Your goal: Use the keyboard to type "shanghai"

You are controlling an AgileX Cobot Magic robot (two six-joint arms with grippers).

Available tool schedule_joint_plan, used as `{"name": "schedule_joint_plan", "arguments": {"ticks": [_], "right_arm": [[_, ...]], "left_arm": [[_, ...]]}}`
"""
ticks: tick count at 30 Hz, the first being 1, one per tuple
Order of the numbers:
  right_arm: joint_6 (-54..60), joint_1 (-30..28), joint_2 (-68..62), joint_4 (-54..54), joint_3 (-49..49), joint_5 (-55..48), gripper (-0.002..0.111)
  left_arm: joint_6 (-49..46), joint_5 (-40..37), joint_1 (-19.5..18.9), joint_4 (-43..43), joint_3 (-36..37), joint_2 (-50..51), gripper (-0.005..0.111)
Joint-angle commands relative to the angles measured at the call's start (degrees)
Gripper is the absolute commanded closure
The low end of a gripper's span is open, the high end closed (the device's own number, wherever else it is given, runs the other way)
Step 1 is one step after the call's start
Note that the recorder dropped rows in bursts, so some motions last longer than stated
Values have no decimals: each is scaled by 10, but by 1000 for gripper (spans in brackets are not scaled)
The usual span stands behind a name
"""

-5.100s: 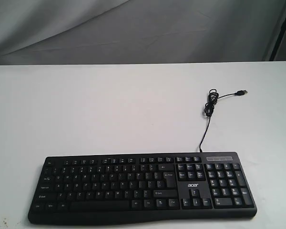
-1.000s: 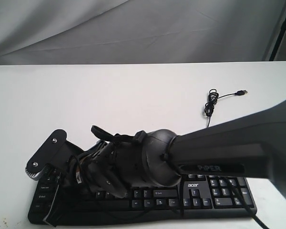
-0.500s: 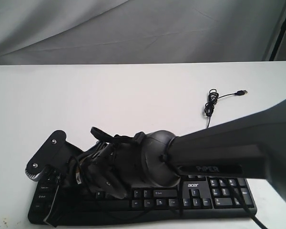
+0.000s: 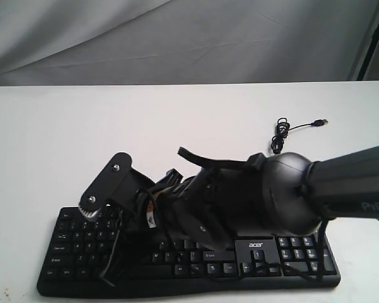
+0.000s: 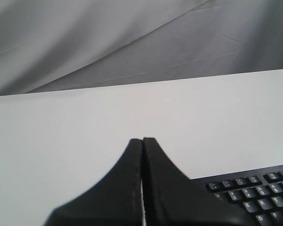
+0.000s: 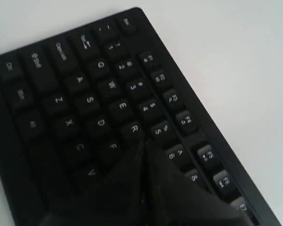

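Observation:
The black keyboard [image 4: 290, 252] lies along the front edge of the white table. My right arm [image 4: 290, 196] reaches across it from the right and hides its middle. The right gripper [image 6: 142, 143] is shut, with nothing between its fingers. Its tips hang over the letter keys beside R and F on the keyboard [image 6: 85, 94]; whether they touch a key I cannot tell. My left gripper [image 5: 142, 140] is shut and empty over bare table, with a corner of the keyboard [image 5: 254, 193] beside it. It does not show in the exterior view.
The keyboard's thin black cable [image 4: 279, 136] lies coiled on the white table [image 4: 114, 126] behind the number pad, ending in a USB plug [image 4: 322, 121]. A grey cloth backdrop [image 4: 177, 44] hangs behind the table. A black stand [image 4: 372, 38] is at the far right.
My right arm has swung to the right along the keyboard, from its left end toward the middle-left keys. More of the left keys now show.

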State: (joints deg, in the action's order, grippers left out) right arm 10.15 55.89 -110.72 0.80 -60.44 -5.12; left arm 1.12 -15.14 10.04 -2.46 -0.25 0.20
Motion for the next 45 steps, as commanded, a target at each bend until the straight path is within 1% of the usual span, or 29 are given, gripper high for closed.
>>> {"name": "schedule_joint_plan", "arguments": {"ticks": [1,25,30,38,45], "right_arm": [[-2,-7,5,11,21,23,108],[-1,-15,4,7,26,0,108],[-1,-15,4,7,45,23,108],[-2,-13,-14,8,47,51,108],[-2,-11,-16,8,47,48,108]], "left_arm": [[2,2,2,0,2,-2,107],[2,2,2,0,2,-2,107],[2,2,2,0,2,-2,107],[2,2,2,0,2,-2,107],[2,2,2,0,2,-2,107]]}}
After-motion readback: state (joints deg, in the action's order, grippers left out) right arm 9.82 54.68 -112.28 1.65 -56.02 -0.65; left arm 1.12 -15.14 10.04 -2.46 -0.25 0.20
